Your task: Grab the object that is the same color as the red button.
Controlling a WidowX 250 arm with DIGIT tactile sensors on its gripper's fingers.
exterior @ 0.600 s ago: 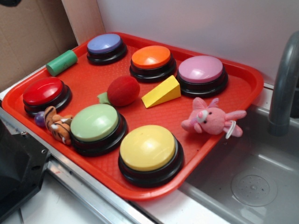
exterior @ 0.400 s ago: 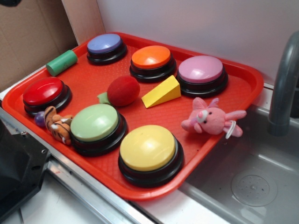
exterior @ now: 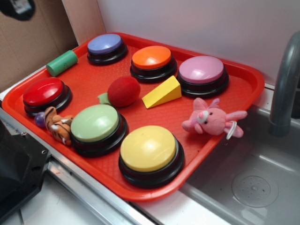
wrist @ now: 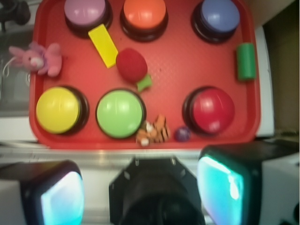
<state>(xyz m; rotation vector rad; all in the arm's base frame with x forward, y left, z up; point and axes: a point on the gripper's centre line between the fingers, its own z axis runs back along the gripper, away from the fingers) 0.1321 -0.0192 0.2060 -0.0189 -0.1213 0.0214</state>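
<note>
The object, a fuzzy dark-red ball (exterior: 123,91) with a pale-green leaf tab (exterior: 103,98), lies in the middle of the red tray (exterior: 234,101). In the wrist view the ball (wrist: 131,64) sits between the yellow wedge and the green button. The red button (exterior: 44,92), a glossy dome on a black base, stands at the tray's left end (wrist: 213,108). My gripper (wrist: 140,180) hangs high above the tray's near edge, open, its cyan pads (wrist: 63,199) wide apart with nothing between them. Only a dark part of the arm (exterior: 18,7) shows in the exterior view.
On the tray stand blue (exterior: 106,44), orange (exterior: 152,58), pink (exterior: 202,70), green (exterior: 96,123) and yellow (exterior: 148,148) buttons. A yellow wedge (exterior: 162,93), green cylinder (exterior: 62,63), pink bunny (exterior: 211,119) and tiger toy (exterior: 60,125) lie around. To the right are a sink (exterior: 255,183) and faucet (exterior: 283,84).
The dark arm part at the exterior view's top left corner has come lower into the picture. Nothing on the tray has moved.
</note>
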